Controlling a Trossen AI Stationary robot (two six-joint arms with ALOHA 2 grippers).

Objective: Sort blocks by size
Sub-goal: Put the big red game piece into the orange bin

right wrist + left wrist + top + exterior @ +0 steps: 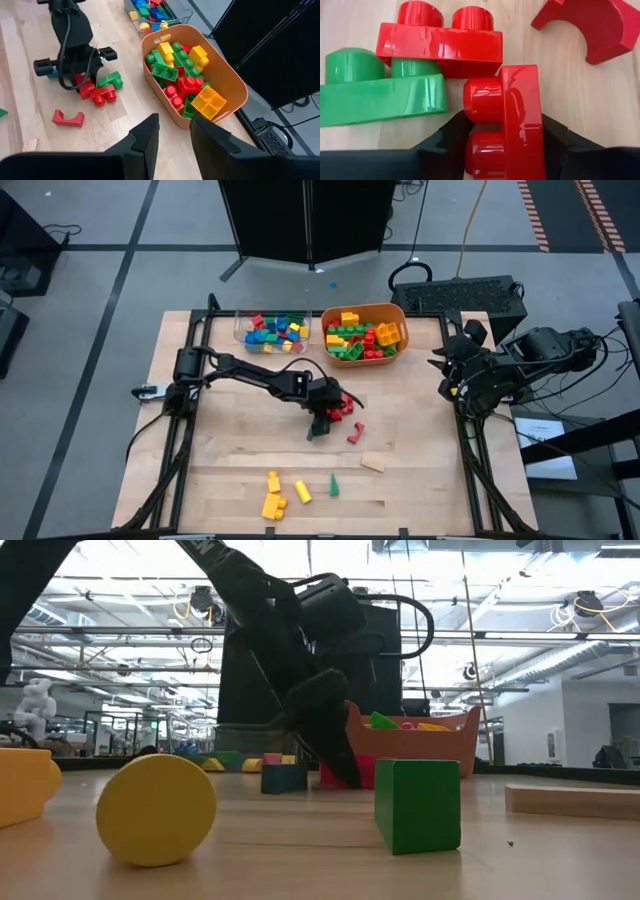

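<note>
The left gripper sits low at the middle of the table, its dark fingers clamped on either side of a red two-stud brick that stands on edge between them. Just beside that brick lies a second red two-stud brick, and a green studded brick touches the second red one at its side; the right wrist view shows the same small cluster of red and green pieces under the gripper. Near them, apart from the cluster, a red arch-shaped block lies flat on the wood. Farther toward the near edge are a plain wooden block, a green block, a yellow cylinder and two yellow bricks; the low view shows the cylinder and green block close to the camera. At the far edge, the orange tub holds larger green, yellow and red bricks, and beside it the clear tray holds small blue, red, yellow and green pieces. The right gripper waits folded at the table's right edge, holding nothing, its fingers a narrow gap apart.
</note>
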